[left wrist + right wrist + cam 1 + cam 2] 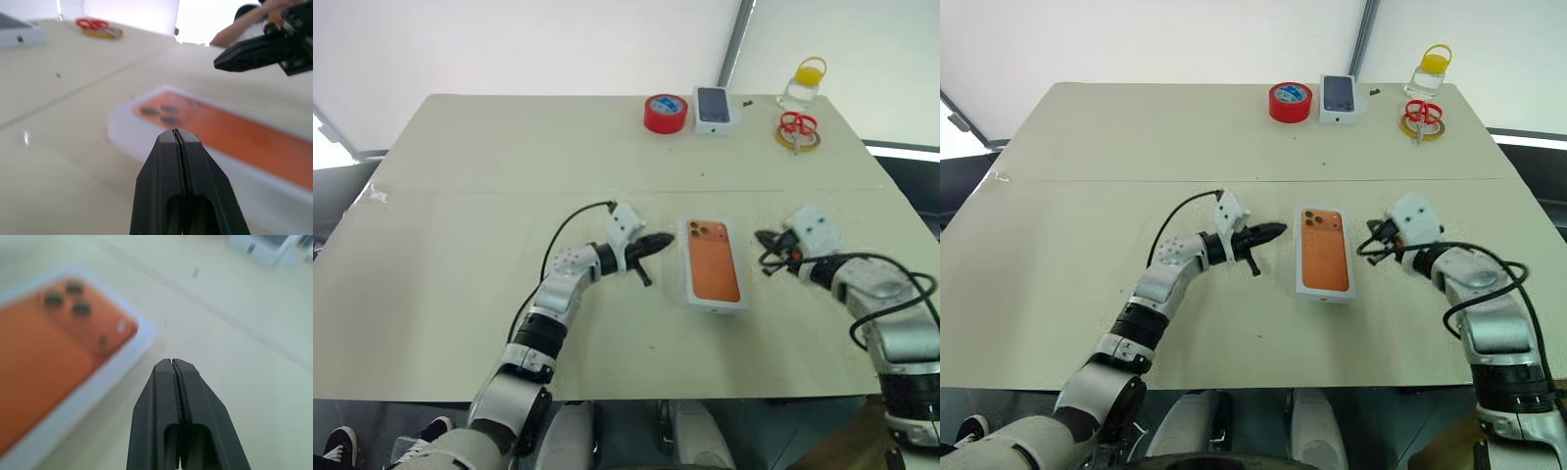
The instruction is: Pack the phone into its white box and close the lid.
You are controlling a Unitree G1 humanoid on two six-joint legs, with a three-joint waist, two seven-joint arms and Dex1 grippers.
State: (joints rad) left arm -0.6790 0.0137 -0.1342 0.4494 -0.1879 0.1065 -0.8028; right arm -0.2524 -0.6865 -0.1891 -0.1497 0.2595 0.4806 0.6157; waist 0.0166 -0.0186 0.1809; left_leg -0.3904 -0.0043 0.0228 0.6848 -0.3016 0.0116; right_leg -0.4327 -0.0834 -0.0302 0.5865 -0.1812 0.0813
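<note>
- lid (pixel 713 263) is sitting closed on the white box, orange phone picture facing up, mid-desk (pixel 489 166) between the two arms; the box base itself is hiding under it, only a white edge is showing around the picture
- phone itself is not showing; only its printed picture on the lid
- left claw (pixel 661 242) is hanging just beside the lid's left edge, apart from it, pointing toward it; fingers pressed together, pinching nothing
- left wrist view is showing the same: black fingers (pixel 168 181) meeting tip to tip, lid lying blurred past them
- right claw (pixel 765 238) is hanging near the lid's right edge, apart from it, pointing inward; fingers also pressed together, carrying nothing
- right wrist view: closed fingertips (pixel 190 411) above bare desk, lid corner lying off to one side
- far desk edge: red tape roll (pixel 666 113), next to it a smaller white box picturing a dark phone (pixel 714 108)
- further right: red-handled scissors (pixel 798 125) lying on a yellow tape ring, clear bottle with yellow cap (pixel 803 84) standing behind them
</note>
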